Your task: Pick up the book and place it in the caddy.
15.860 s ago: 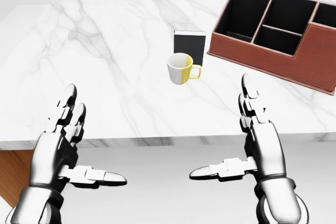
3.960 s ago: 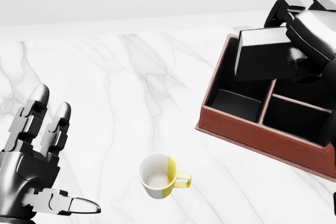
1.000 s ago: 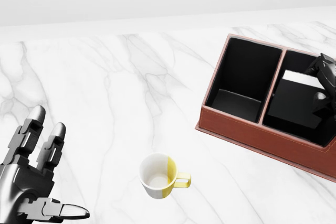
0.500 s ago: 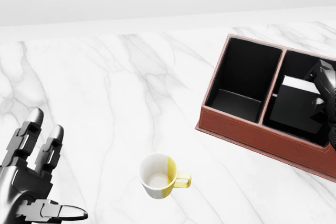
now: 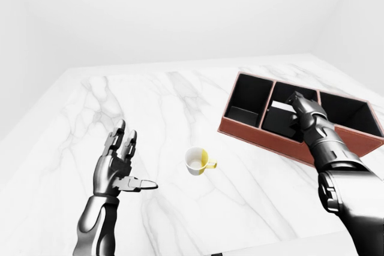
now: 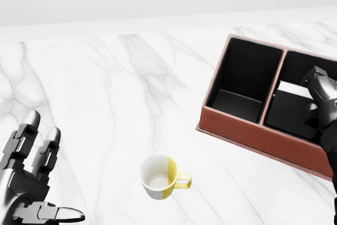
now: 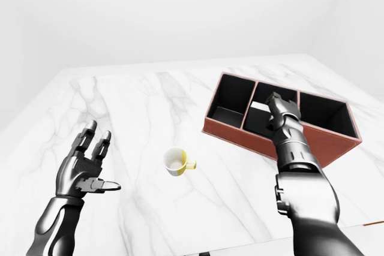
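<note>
I see the book (image 6: 288,108) in the caddy (image 6: 247,134), middle compartment, dark cover up w/ white page edge at top; my right hand (image 6: 318,104) sits over it at the head view's right edge, fingers curled, can't tell for sure if gripping; left hand (image 5: 117,166) is open, fingers spread, above the counter (image 6: 105,93) at lower left; mug (image 6: 159,176) stands upright near bottom centre, well apart from caddy.

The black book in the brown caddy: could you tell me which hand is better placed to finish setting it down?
Right hand: it is over the black book inside the brown caddy; the left hand is far away.
</note>
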`<state>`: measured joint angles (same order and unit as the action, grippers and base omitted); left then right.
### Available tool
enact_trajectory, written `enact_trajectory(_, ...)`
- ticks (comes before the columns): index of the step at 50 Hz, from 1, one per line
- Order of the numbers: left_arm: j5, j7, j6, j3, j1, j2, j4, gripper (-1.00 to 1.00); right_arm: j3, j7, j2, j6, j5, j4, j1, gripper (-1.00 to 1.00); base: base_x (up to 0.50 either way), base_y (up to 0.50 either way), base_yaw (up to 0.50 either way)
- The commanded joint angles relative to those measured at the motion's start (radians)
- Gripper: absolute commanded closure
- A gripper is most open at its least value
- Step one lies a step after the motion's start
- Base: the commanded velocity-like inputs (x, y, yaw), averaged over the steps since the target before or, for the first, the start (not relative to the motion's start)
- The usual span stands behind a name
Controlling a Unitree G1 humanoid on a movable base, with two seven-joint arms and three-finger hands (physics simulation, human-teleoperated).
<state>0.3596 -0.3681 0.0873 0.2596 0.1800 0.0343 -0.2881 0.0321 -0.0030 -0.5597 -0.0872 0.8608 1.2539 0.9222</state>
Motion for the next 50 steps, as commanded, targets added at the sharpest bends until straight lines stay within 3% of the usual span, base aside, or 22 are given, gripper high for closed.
enact_trajectory(1, -0.001, -0.003, 0.000, 0.007, 0.000, 0.000, 0.005, -1.00, 0.010, -0.052, 0.013, 0.000, 0.012, 0.003, 0.018, 1.00, 0.00, 0.00, 0.00)
enact_trajectory(27, 0.004, -0.011, 0.000, 0.016, 0.003, 0.000, 0.027, -1.00, 0.004, -0.070, 0.013, 0.000, 0.024, 0.009, 0.008, 1.00, 0.00, 0.00, 0.00)
enact_trajectory(28, 0.005, -0.012, 0.000, 0.016, 0.003, -0.001, 0.027, -1.00, 0.007, -0.071, 0.012, 0.000, 0.021, 0.007, 0.008, 0.33, 0.00, 0.00, 0.00)
enact_trajectory(29, 0.005, -0.012, 0.000, 0.015, 0.004, -0.001, 0.027, -1.00, 0.008, -0.070, 0.011, 0.000, 0.021, 0.006, 0.008, -0.66, 0.00, 0.00, 0.00)
enact_trajectory(30, 0.005, -0.012, 0.000, 0.015, 0.005, -0.001, 0.026, -1.00, 0.007, -0.070, 0.011, 0.000, 0.021, 0.005, 0.007, -1.00, 0.00, 0.00, 0.00)
enact_trajectory(50, 0.000, -0.009, 0.000, 0.000, -0.001, -0.002, 0.027, -1.00, 0.018, 0.005, -0.002, 0.000, 0.030, -0.104, 0.009, -1.00, 0.00, 0.00, 0.00)
